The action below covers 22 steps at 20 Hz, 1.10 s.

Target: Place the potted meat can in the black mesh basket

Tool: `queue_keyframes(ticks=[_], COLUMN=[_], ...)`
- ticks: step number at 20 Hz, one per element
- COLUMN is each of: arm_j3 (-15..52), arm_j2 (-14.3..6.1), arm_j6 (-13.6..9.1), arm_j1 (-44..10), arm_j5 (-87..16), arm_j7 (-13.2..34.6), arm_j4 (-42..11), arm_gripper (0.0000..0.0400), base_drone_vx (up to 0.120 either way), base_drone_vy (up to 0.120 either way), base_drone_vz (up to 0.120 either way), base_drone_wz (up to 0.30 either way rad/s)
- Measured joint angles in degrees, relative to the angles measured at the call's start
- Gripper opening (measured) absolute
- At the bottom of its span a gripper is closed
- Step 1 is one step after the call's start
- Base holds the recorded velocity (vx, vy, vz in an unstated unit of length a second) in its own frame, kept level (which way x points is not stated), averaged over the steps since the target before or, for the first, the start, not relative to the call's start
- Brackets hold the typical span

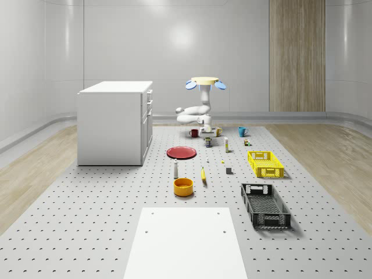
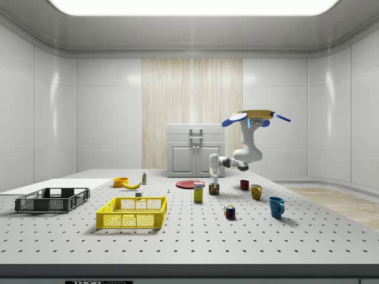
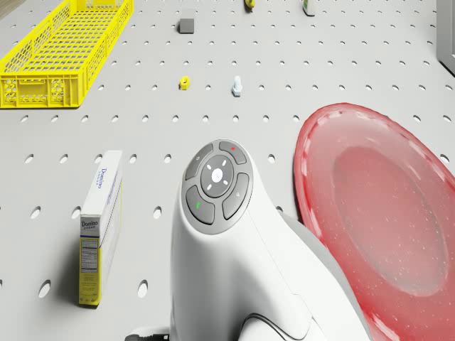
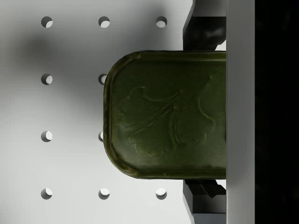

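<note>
Potted meat can [image 1: 208, 142] is held in the gripper above the far tabletop [image 1: 87, 221] in the whole-scene view, under the hovering drone [image 1: 204, 82], well apart from the black mesh basket [image 1: 265, 205]. In the side view, the hand [image 2: 214, 180] is holding the can. In the wrist view, its fingers [image 4: 205, 32] are flanking the can's lid, closed on its two sides, gripping.

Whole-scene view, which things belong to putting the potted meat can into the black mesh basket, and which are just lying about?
Job: green-topped potted meat can, held in the pincer; black mesh basket; drone hovering near the can.
Lying about: yellow plastic crate, red round plate, orange bowl, blue mug, yellow banana, white cabinet.
</note>
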Motion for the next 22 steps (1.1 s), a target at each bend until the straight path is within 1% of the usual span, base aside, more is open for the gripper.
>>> queue_keyframes(ticks=[2, 3, 7, 10, 13, 17, 19, 20, 22], arm_j3=[-0.1, -0.1, 0.0, 1.5, 3.4, 4.9, 5.4, 5.5, 5.8], arm_j2=[-0.3, -0.5, -1.0, -1.1, -1.3, -1.7, -1.9, -2.1, -2.3], arm_j6=[0.3, 0.5, 0.9, 0.5, 0.1, 0.0, 0.1, 0.2, 0.4], arm_j1=[-0.2, -0.2, -0.5, -0.7, -0.9, -1.2, -1.3, -1.4, -1.5], arm_j5=[0.0, 0.0, 0.1, 1.6, 3.4, 4.9, 5.4, 5.6, 5.9], arm_j7=[0.1, 0.2, 0.3, 0.7, 1.1, 1.4, 1.5, 1.5, 1.6], arm_j4=[0.1, 0.1, 0.1, -0.1, -0.4, -0.5, -0.6, -0.6, -0.6], arm_gripper=[0.0301, 0.0295, 0.029, 0.0293, 0.0292, 0.0292, 0.0292, 0.0292, 0.0292], base_drone_vx=[0.0, 0.0, 0.0, 0.0, 0.0, 0.0, 0.12, 0.12, 0.12], base_drone_vy=[0.0, 0.0, 0.0, 0.0, 0.0, 0.12, 0.12, 0.08, 0.0], base_drone_vz=[0.0, 0.0, 0.0, 0.013, 0.12, 0.12, 0.12, 0.04, 0.0], base_drone_wz=[0.0, 0.0, 0.0, 0.0, 0.0, 0.0, 0.0, 0.0, 0.0])
